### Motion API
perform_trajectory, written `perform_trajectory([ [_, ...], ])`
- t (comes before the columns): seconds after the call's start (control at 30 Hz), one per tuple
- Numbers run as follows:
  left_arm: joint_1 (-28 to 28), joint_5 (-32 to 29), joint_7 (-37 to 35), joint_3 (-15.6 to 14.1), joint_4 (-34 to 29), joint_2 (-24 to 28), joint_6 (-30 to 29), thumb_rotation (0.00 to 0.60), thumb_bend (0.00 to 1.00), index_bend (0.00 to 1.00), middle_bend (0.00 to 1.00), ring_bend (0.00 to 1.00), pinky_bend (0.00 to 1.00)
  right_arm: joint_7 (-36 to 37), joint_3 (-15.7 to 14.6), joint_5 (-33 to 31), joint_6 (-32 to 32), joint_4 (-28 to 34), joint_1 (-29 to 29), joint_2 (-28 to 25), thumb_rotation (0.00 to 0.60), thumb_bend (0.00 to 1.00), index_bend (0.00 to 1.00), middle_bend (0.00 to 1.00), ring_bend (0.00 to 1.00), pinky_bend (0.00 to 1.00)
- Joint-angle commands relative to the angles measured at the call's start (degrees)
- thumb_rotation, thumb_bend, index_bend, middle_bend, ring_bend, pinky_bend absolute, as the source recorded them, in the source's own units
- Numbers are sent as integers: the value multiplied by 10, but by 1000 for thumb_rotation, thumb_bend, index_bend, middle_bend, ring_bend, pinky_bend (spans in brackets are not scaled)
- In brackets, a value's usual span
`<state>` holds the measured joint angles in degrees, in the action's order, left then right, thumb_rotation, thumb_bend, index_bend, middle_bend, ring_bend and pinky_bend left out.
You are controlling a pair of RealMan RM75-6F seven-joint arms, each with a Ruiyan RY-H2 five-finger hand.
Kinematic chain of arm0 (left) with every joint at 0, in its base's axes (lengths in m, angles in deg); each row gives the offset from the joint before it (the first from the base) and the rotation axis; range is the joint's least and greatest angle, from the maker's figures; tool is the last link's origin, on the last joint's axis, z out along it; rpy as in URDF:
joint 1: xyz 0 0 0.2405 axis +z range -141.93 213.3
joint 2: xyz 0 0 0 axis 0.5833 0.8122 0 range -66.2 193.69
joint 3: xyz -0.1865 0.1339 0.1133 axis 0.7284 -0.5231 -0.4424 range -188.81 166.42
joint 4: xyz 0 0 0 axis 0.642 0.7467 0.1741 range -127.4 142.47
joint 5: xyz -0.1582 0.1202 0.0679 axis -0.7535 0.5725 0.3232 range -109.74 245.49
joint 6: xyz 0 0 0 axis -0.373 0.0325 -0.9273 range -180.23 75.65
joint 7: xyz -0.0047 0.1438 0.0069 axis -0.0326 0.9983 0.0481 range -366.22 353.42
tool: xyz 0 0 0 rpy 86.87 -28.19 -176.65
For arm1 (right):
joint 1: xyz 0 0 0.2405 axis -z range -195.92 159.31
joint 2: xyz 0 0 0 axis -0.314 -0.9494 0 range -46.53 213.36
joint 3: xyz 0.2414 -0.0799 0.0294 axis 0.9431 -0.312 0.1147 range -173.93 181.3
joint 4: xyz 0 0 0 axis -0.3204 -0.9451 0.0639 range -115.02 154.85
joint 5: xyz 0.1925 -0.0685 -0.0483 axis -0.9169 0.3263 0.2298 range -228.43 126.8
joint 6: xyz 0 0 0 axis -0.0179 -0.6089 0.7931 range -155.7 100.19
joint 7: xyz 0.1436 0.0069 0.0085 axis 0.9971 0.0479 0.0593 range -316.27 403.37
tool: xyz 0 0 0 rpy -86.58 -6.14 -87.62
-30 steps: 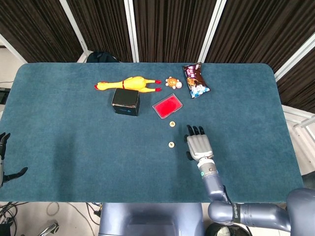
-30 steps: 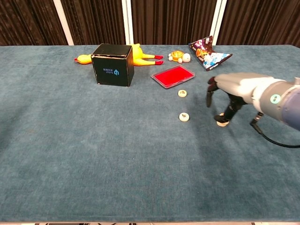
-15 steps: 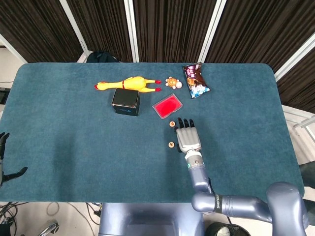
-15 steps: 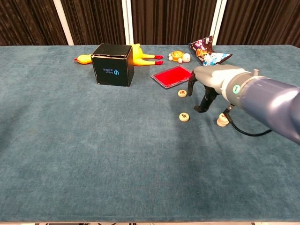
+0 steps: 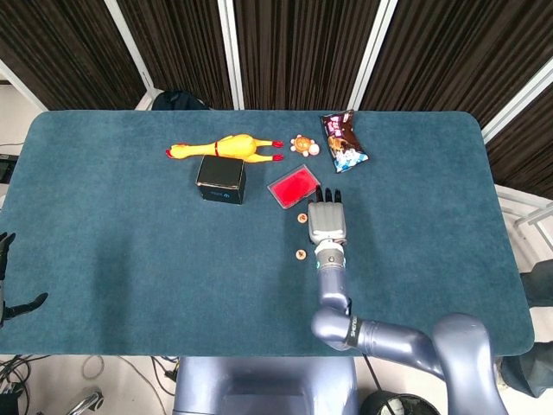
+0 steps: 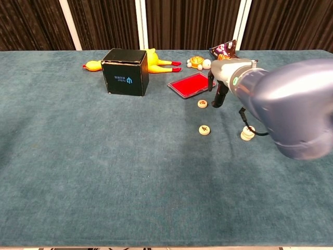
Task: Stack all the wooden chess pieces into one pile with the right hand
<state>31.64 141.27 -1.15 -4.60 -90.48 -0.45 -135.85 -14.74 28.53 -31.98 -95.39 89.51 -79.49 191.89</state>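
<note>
Nearest the robot, a small stack of chess pieces (image 6: 247, 134) sits on the blue table (image 6: 104, 172), with one loose piece (image 6: 204, 129) to its left. Farther out, another piece (image 6: 202, 103) lies just left of the right hand (image 5: 327, 220), whose fingers extend forward, holding nothing.

Matt teal cloth covered the table (image 5: 130, 259); pale wooden chess pieces (image 6: 204, 129); glossy red tray (image 6: 191, 85).

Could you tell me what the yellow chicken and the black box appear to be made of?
The yellow chicken looks like smooth rubber or soft plastic, judging by its glossy moulded body. The black box seems matte cardboard, with sharp folded edges and a small printed logo.
</note>
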Motion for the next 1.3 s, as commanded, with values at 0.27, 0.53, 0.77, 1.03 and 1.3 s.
perform_trajectory([
  [0.27, 0, -2, 0, 0, -2, 0, 2, 600, 9, 41, 14, 0, 148, 0, 26, -22, 31, -81, -25, 42, 600, 420, 337, 0, 0, 0],
  [0.53, 0, -6, -3, 2, -2, 1, 2, 600, 9, 41, 13, 0, 148, 20, 32, -10, 44, -133, -31, 73, 600, 420, 337, 0, 0, 0],
  [0.77, 0, -7, -6, 3, 0, 0, 2, 600, 9, 41, 13, 0, 148, 28, 42, -3, 59, -175, -37, 92, 600, 421, 359, 0, 0, 0],
  [1.03, 1, -8, -6, 3, 0, 0, 1, 600, 9, 41, 13, 0, 148, 45, 52, 11, 72, -205, -41, 109, 600, 421, 415, 0, 0, 0],
  [1.3, 0, -9, -6, 4, 1, 1, 2, 600, 10, 41, 13, 0, 148, 50, 62, 21, 81, -228, -46, 122, 600, 420, 432, 0, 0, 0],
])
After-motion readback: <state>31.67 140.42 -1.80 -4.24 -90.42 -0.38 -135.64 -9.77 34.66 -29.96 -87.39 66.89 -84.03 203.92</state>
